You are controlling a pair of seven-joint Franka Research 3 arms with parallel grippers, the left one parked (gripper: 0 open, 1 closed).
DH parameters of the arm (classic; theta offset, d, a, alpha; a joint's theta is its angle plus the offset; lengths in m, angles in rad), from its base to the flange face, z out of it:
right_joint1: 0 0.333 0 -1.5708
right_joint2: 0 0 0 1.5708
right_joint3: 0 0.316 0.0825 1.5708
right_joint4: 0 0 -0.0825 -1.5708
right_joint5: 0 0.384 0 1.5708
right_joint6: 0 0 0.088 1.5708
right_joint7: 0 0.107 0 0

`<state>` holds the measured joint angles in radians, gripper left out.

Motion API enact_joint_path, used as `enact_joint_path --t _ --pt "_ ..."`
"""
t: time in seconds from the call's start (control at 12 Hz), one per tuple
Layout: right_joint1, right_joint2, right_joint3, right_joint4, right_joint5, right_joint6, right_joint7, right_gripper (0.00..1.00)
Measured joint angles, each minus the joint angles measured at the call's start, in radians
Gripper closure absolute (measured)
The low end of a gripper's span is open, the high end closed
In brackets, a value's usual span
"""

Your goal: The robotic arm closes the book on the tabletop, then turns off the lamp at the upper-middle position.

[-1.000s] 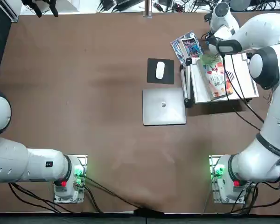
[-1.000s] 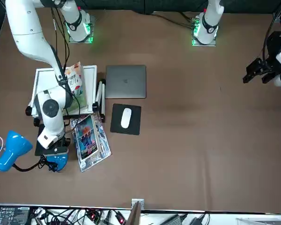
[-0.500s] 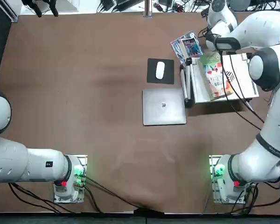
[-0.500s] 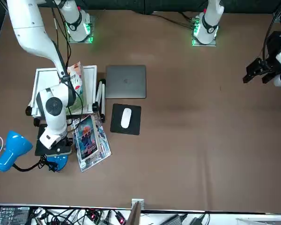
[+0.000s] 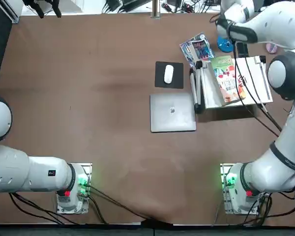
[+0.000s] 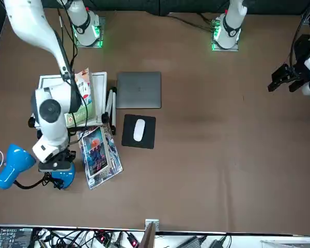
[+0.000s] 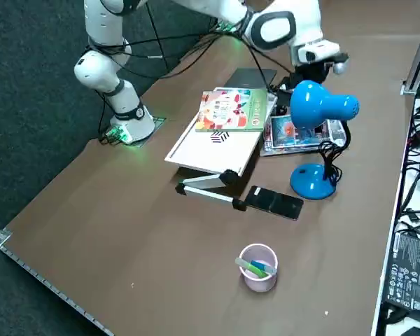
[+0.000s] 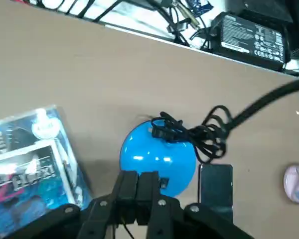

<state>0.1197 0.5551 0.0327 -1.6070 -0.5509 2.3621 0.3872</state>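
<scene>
Swung the right arm [image 5: 285, 73] a bit farther right vs. 0.5 s ago, incl. its elbow joint. Carried the right gripper [image 6: 59, 161] slightly right as well, now near the lamp's blue base [image 5: 225, 44]. Uncovered that base in the top view (hidden under the arm before), plus the pink-rimmed cup [image 5: 271, 48] at far right. Shifted the hanging cables [image 5: 258, 101] approx. the same way, i.e. right.

book [image 7: 232, 110] on stand [image 7: 213, 150], mouse [image 5: 168, 73] on pad [image 5: 161, 81]
</scene>
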Motion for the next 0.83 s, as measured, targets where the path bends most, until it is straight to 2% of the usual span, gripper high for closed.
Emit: enact_joint_path --t 0.08,0.33,0.83 --pt "0.0 -0.045 0.007 0.007 0.069 -0.058 -0.007 0.99" --pt "0.0 -0.104 0.02 0.009 0.178 -0.149 -0.026 0.99" --pt "0.001 -0.213 0.04 0.011 0.348 -0.339 -0.075 0.99"
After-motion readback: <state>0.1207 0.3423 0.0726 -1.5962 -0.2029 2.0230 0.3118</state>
